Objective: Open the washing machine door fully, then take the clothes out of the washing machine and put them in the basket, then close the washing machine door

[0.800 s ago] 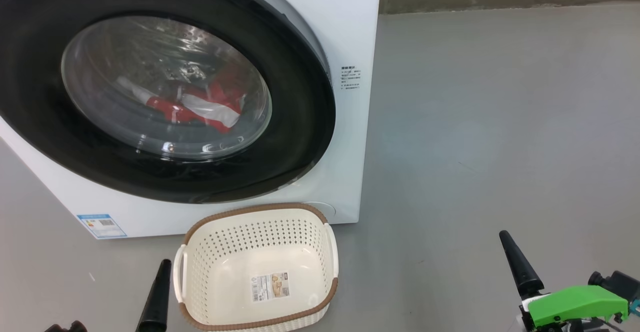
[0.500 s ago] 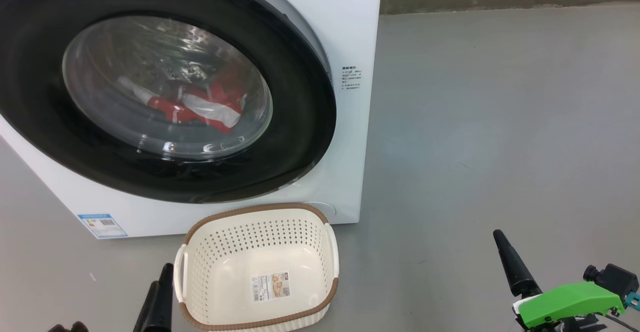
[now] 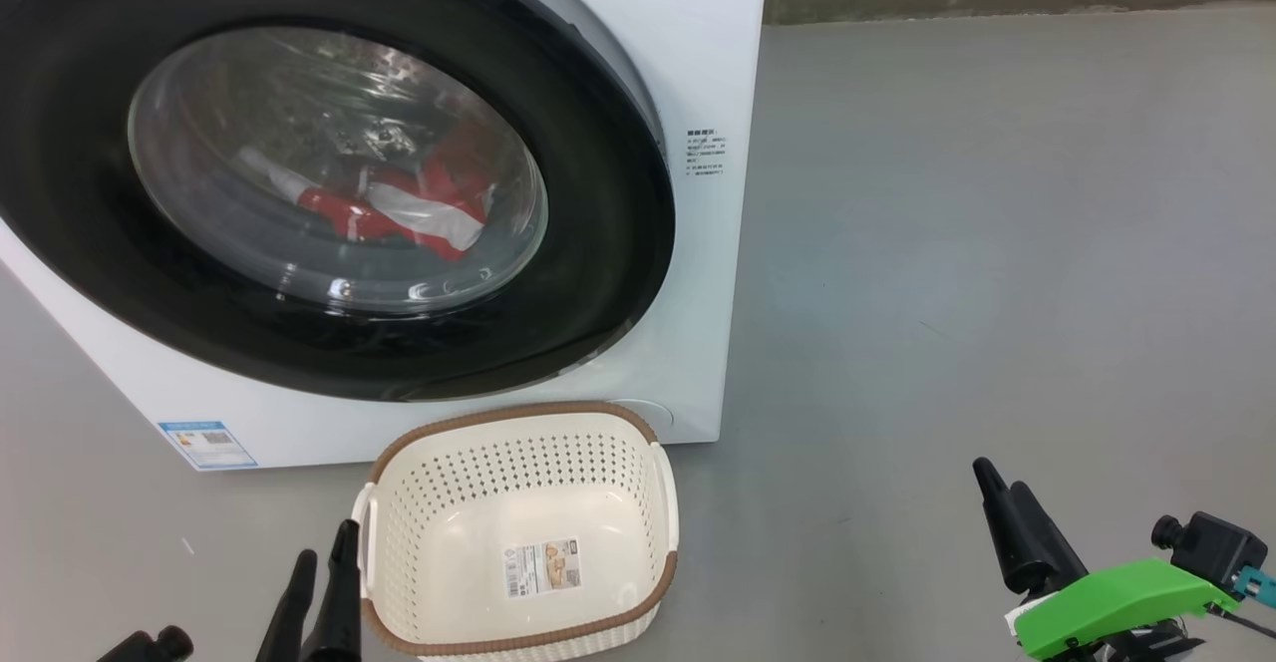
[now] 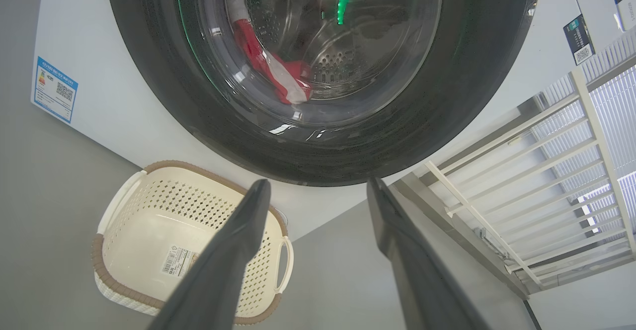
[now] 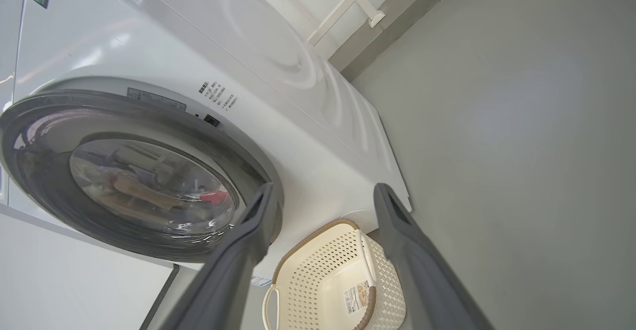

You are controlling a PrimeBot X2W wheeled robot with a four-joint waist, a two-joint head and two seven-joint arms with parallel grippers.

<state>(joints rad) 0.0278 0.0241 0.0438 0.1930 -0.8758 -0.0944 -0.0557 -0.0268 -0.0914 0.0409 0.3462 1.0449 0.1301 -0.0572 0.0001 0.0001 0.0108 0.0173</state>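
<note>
Jaws stood wide apart on both arms, with nothing between them. The left gripper (image 3: 328, 540) hung low just beside the basket (image 3: 518, 410), its fingertips close to the near white handle (image 3: 365, 534). The right gripper (image 3: 1000, 476) waited well apart on the basket's other side, over bare floor (image 3: 997, 243). That spread probably left the middle free for a reach at the door.

The basket sat empty just ahead of the jaws, tucked against the foot of the washing machine (image 3: 698, 34), likely so that garments would have only a short way to travel. A sticker (image 3: 543, 569) with a barcode lay on its bottom, its print too small to read.

Farther ahead of both sets of fingertips, the washing machine door (image 3: 608, 243) stood slightly ajar from the white front, so opening it fully was a step not yet done. Behind its glass the clothes (image 3: 399, 208), red with white panels, lay heaped low in the drum (image 4: 348, 61). No lettering on them could be made out.

A blue label (image 3: 206, 443) sat at the machine's lower corner beyond the left jaws. A small block of black text (image 3: 703, 152) was printed beside the door rim. Both were illegible.
</note>
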